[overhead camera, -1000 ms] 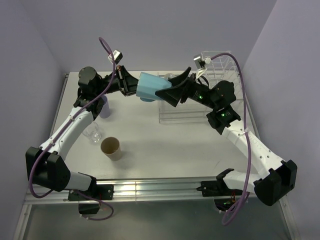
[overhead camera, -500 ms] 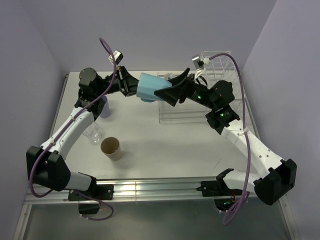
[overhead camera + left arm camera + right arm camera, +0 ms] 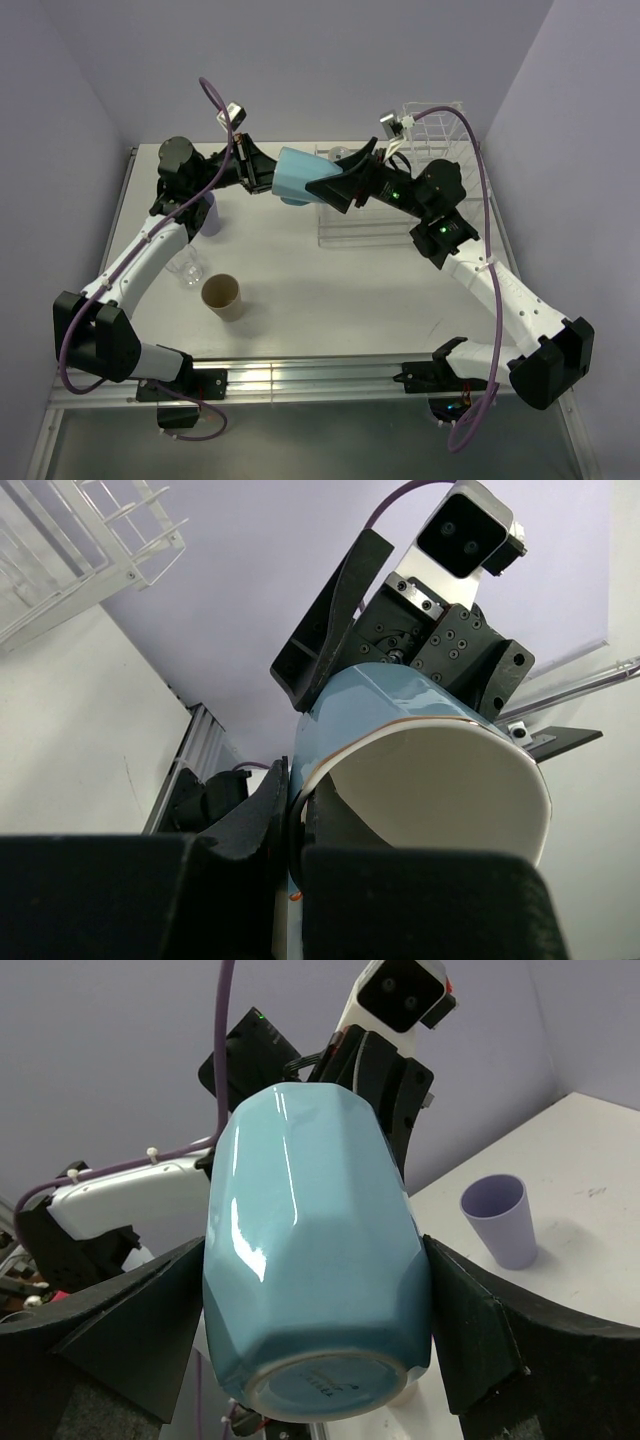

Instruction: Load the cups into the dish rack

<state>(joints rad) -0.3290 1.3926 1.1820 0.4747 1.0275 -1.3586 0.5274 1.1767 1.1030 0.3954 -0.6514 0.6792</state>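
The left gripper (image 3: 264, 173) is pinching the rim of a light blue mug (image 3: 295, 175), one finger inside the white interior and one outside, and is holding it on its side in the air above the far part of the table (image 3: 330, 290). The right gripper (image 3: 322, 181) is reaching in from the opposite side with its jaws spread around the mug's faceted body. Its fingers (image 3: 150, 1330) are lying right against both walls, but I cannot tell whether they are actually gripping. The mug's base is facing the right wrist camera and is showing a small raised mark (image 3: 318, 1385), too blurred to read. The white wire dish rack (image 3: 442, 122) is standing at the far right, just behind the right gripper. On the left side of the table, a lavender tumbler (image 3: 208, 213), a clear glass (image 3: 187, 268) and a tan brown cup (image 3: 222, 296) are standing upright, each apart from the others.
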